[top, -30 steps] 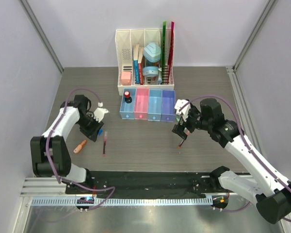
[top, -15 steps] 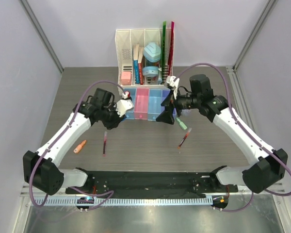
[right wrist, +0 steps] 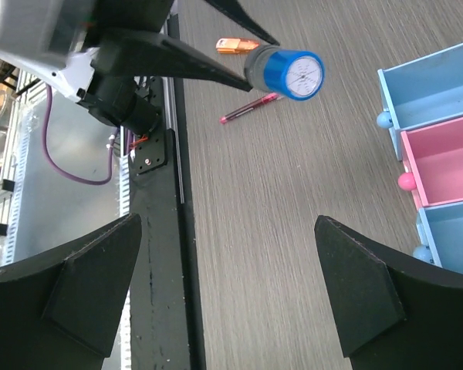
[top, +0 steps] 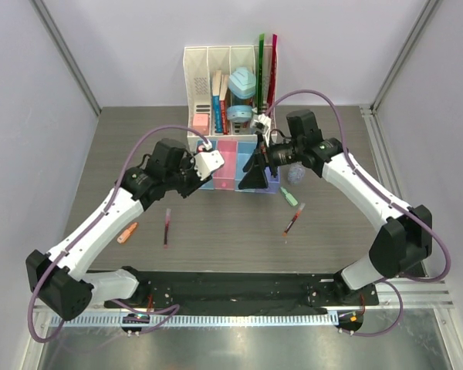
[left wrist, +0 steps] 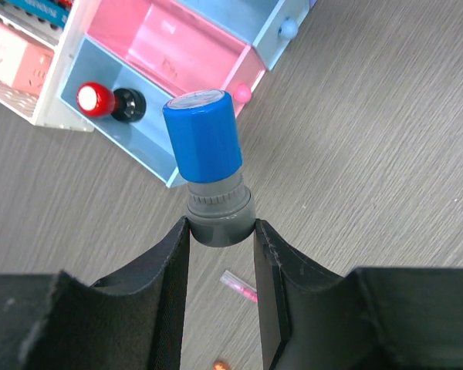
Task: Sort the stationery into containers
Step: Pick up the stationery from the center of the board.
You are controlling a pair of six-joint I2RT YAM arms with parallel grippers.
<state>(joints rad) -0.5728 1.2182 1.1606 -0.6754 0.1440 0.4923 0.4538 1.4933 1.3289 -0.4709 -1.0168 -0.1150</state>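
While L gripper [left wrist: 220, 231] pinches the blue-cap stamp [left wrist: 203, 139] by its grey base, half-closed, just by the blue bin [left wrist: 150, 135], R gripper [right wrist: 228, 222] gapes wide, empty.

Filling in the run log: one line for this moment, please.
left tool: shut on blue-capped cylinder, near blue bin | right tool: open, empty | red-capped cylinder: in blue bin

My left gripper [left wrist: 220, 230] pinches the grey base of a blue-capped small plastic cylinder [left wrist: 204, 142] over the grey wood-grain table [left wrist: 370, 154]. Beyond it, a red-capped black cylinder [left wrist: 100, 99] lies in the blue rectangular plastic bin [left wrist: 153, 146], which sits beside the pink plastic bin [left wrist: 177, 46].
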